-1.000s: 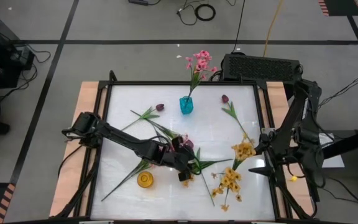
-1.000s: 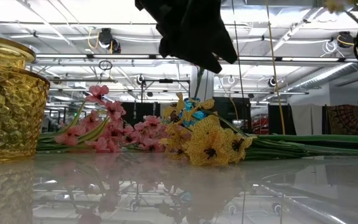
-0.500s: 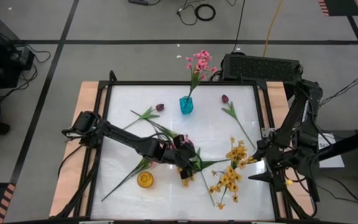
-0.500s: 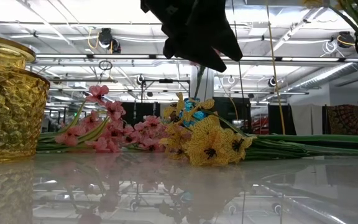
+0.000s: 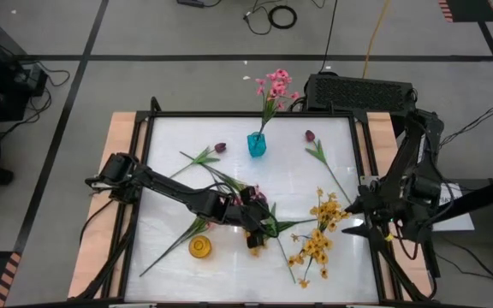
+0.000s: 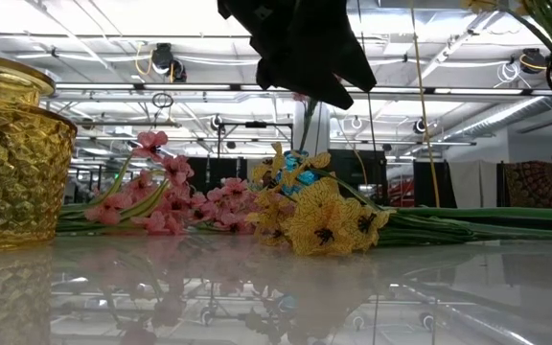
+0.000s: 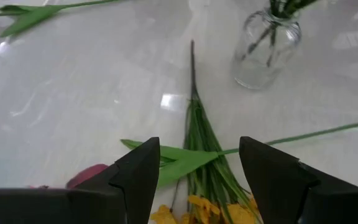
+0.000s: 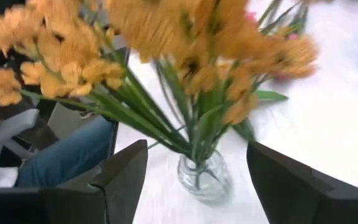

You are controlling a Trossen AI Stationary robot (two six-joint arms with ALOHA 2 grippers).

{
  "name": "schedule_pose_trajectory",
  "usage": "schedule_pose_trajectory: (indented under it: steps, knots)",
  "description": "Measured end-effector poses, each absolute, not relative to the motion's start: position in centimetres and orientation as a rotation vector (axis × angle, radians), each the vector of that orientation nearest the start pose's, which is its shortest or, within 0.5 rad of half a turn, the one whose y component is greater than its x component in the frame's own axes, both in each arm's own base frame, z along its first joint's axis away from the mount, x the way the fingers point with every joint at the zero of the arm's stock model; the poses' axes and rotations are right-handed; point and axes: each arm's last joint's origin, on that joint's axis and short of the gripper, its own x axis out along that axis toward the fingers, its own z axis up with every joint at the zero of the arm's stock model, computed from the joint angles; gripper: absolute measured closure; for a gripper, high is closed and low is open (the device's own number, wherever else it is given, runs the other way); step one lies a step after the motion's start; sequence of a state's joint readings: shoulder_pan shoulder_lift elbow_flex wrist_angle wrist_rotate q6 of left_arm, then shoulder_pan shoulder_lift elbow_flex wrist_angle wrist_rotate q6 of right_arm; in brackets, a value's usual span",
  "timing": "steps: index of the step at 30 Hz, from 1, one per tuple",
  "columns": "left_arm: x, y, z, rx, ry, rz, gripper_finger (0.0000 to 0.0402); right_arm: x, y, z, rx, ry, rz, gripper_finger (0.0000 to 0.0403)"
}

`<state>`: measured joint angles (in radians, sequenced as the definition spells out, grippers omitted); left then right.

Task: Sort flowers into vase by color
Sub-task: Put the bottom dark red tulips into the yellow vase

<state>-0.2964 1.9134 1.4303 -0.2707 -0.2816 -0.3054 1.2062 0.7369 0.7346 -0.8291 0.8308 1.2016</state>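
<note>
Flowers are only partly sorted, as I judge it: going left to right, a tulip (image 5: 204,156) lies loose at the table's (image 5: 291,178) left, the yellow vase (image 5: 199,248) near the front stands empty, and my left gripper (image 5: 256,231) hovers with its jaws spread, holding nothing, over the mixed heap (image 5: 264,224) of pink and yellow stems mid-table. The blue vase (image 5: 257,144) at the back holds pink blossoms (image 5: 275,87). A second tulip (image 5: 317,149) lies loose. The yellow bunch (image 5: 319,238) stands in a clear vase (image 8: 203,176), my right gripper (image 5: 358,214) beside it, jaws wide, gripping nothing.
</note>
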Motion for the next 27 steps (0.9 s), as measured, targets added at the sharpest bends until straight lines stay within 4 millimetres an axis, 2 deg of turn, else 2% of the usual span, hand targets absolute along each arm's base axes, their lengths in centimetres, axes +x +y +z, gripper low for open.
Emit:
schedule_pose_trajectory:
  steps: [6, 14, 20, 27]
  knots:
    - [41.0, -12.1, 21.5, -0.096, 0.739, 0.078, 0.0174, 5.6, 8.6, 30.5, 0.412, 0.618, -0.060, 0.0173]
    - [42.5, -13.3, 17.8, -0.010, 0.746, -0.032, 0.0174, 4.5, 5.4, 33.0, 0.368, 0.615, -0.209, 0.0221]
    - [43.0, -13.5, 16.6, 0.058, 0.748, -0.074, 0.0174, 4.4, 4.7, 34.2, 0.315, 0.499, -0.218, 0.0252]
    - [43.3, -12.0, 16.1, 0.085, 0.770, -0.054, 0.0174, 4.4, 4.2, 35.4, 0.268, 0.383, -0.229, 0.0281]
